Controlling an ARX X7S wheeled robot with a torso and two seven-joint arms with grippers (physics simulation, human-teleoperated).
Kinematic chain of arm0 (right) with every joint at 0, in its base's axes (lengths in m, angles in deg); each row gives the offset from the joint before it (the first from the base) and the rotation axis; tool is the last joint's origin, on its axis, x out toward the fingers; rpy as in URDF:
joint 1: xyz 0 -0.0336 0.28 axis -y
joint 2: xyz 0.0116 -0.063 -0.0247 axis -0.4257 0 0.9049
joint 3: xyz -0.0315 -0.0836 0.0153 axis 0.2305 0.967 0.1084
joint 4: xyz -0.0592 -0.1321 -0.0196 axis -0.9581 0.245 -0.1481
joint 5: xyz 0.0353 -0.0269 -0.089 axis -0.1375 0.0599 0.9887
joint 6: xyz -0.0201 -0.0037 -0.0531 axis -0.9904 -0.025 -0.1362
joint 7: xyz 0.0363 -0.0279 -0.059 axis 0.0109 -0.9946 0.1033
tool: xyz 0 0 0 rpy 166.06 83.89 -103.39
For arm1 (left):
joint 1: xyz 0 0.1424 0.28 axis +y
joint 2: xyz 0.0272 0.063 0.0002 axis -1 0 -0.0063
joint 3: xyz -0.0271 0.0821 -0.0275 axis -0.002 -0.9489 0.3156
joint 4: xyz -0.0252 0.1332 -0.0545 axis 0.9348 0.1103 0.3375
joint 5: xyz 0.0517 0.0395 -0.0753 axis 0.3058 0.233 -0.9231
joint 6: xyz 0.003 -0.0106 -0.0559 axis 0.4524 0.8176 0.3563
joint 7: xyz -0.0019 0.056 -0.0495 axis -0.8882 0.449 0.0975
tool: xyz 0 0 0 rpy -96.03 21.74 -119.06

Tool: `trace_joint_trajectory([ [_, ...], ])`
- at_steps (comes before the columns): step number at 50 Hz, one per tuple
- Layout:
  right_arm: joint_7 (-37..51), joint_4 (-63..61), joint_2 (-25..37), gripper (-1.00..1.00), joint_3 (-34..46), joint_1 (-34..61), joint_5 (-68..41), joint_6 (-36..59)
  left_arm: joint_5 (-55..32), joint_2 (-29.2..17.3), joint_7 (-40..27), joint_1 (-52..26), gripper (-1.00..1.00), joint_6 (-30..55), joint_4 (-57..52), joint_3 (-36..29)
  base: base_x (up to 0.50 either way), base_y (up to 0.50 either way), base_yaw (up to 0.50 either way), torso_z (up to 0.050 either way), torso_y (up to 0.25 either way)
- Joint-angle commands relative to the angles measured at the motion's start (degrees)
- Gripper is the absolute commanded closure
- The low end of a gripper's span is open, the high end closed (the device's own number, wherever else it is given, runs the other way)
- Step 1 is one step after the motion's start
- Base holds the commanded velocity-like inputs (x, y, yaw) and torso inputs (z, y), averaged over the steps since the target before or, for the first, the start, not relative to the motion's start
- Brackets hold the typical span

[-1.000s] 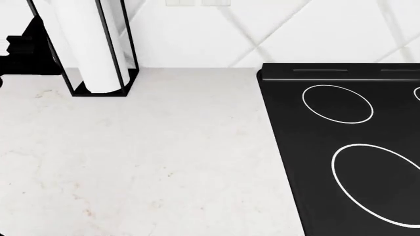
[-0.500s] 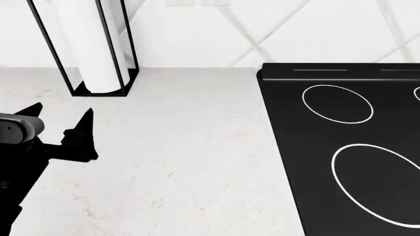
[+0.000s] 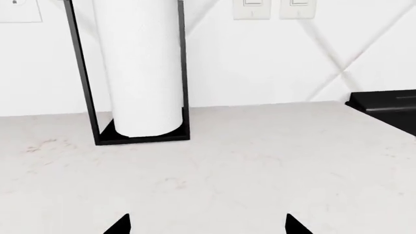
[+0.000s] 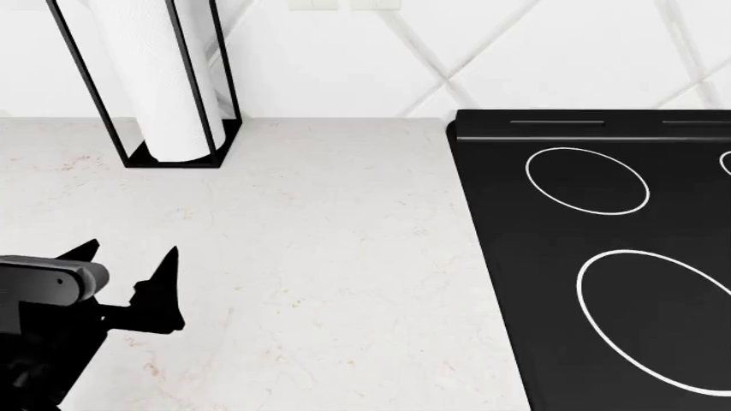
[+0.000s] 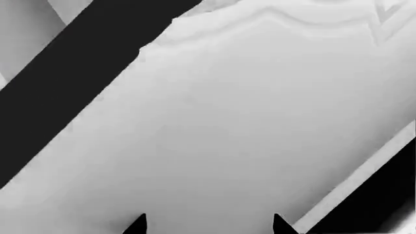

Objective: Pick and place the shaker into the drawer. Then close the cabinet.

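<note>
Shaker and drawer are showing nowhere; left gripper (image 4: 128, 272) is hovering agape over counter (image 4: 342, 257), right gripper's (image 5: 208, 225) tips are spread.

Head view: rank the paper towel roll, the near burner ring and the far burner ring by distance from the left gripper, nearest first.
1. Paper towel roll, in its black stand at the wall, ahead of the left gripper.
2. Near burner ring, far right.
3. Far burner ring, right and farther back; close to 2.

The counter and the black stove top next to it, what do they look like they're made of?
The counter looks like pale polished stone, perhaps marble or quartz: off-white with faint brownish veins and specks. The stove top looks like smooth black glass or ceramic: flat and uniform, with thin white rings marking the burners. Being simulator renders, the pictures leave either material open.
</note>
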Motion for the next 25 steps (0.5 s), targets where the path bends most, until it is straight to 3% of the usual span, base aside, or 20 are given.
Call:
trace_joint_trajectory([
  [1,-7.5,29.9,-19.0,-1.00,17.2,-2.2,-25.4,-29.6,-1.3,0.5,-0.6,1.1,-1.00,0.2,1.2,1.8,0.01,0.00,0.01,0.000,0.000],
  [5,-1.8,29.5,-19.0,-1.00,32.9,-5.9,-44.5,-36.3,-2.1,0.1,-0.7,1.2,-1.00,1.8,0.3,2.9,0.00,0.00,0.01,0.000,0.000],
  [11,-2.3,38.6,-19.0,-1.00,36.3,-7.4,-44.0,-35.2,-3.6,0.1,-0.6,3.4,-1.00,3.6,-2.2,6.3,0.00,0.00,0.00,0.000,0.000],
  [18,-4.0,39.1,-16.9,-1.00,0.1,-4.5,-4.9,-26.5,-4.2,0.6,-0.7,4.7,-1.00,4.0,-3.6,6.5,0.00,0.00,0.00,0.000,0.000],
  [22,-6.7,39.1,-16.8,-1.00,-8.0,-3.1,4.6,-25.5,-5.1,0.7,-0.8,4.5,-1.00,4.9,-5.1,6.5,0.00,0.00,0.00,0.000,0.000],
  [25,-4.3,39.1,-16.6,-1.00,-17.3,0.0,4.5,-20.5,-5.8,0.8,-0.8,4.6,-1.00,5.6,-6.2,6.6,0.00,0.00,0.00,0.000,0.000],
])
